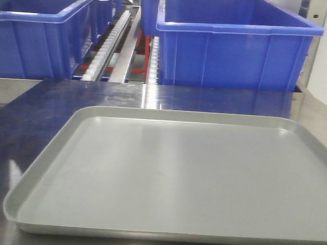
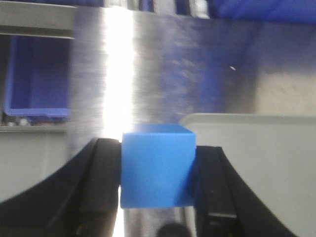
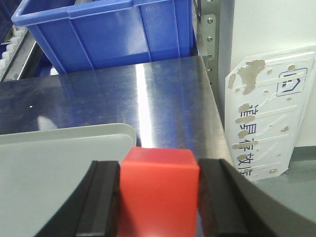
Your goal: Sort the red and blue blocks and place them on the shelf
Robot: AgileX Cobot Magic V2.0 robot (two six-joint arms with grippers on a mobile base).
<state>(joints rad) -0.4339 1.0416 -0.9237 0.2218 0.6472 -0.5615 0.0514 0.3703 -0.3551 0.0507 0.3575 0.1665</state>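
The left gripper (image 2: 158, 170) has its jaws clenched on the blue block (image 2: 157, 165). One black finger presses each side face, and the cube sits square between them above the steel bench (image 2: 163, 64). The right gripper (image 3: 159, 197) grasps the red block (image 3: 159, 185) the same way, just off the rounded corner of the grey tray (image 3: 59, 148). Neither block rests on the tray or the shelf (image 1: 110, 41), the rack with white rollers behind the bench.

The step in hand looks like the carry to that shelf. To do it well, each arm should probably hold its cube level, pass clear of the tray rim and head for its own side, so the colours end up apart. The jaws should let go only once the cube sits on something flat, since rollers might let it tip or slide. The big blue bins (image 1: 234, 54) crowd the tracks, so free room looks narrow.

The front view shows the tray bare, the two bins and the rollers between them, but only a blurred bit of the left gripper and its blue block, at the top left corner. Only the wrist views show the grips clearly. The right wrist view adds a peeling white sign (image 3: 266, 118) and a perforated post (image 3: 210, 49) at the bench's right edge. The left wrist view, rather blurred, shows another blue bin (image 2: 37, 84) off to the left.
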